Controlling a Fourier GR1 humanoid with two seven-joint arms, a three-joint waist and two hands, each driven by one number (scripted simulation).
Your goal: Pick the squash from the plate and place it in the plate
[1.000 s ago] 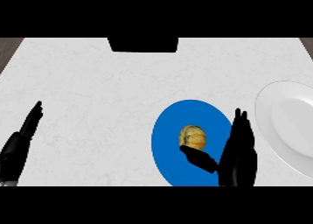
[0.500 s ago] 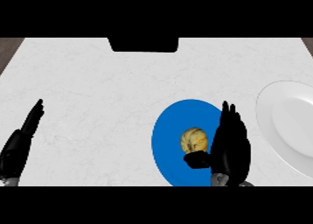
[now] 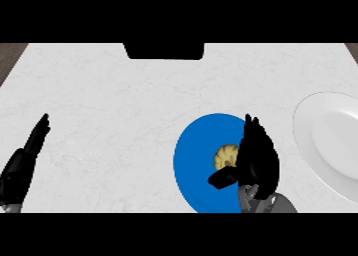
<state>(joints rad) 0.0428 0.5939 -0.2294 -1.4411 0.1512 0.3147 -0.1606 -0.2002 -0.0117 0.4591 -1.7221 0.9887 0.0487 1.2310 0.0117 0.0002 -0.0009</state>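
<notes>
Squash (image 3: 225,156) on blue plate (image 3: 197,170), right of centre, half hidden by right hand (image 3: 256,157). Hand covers its right side, fingers extended, thumb hooked at near-left — squash not lifted. White plate (image 3: 337,145) right. Left hand (image 3: 23,162) open, resting at left edge.

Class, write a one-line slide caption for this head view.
Right hand over the squash on the blue plate, white plate alongside, left hand resting open.
</notes>
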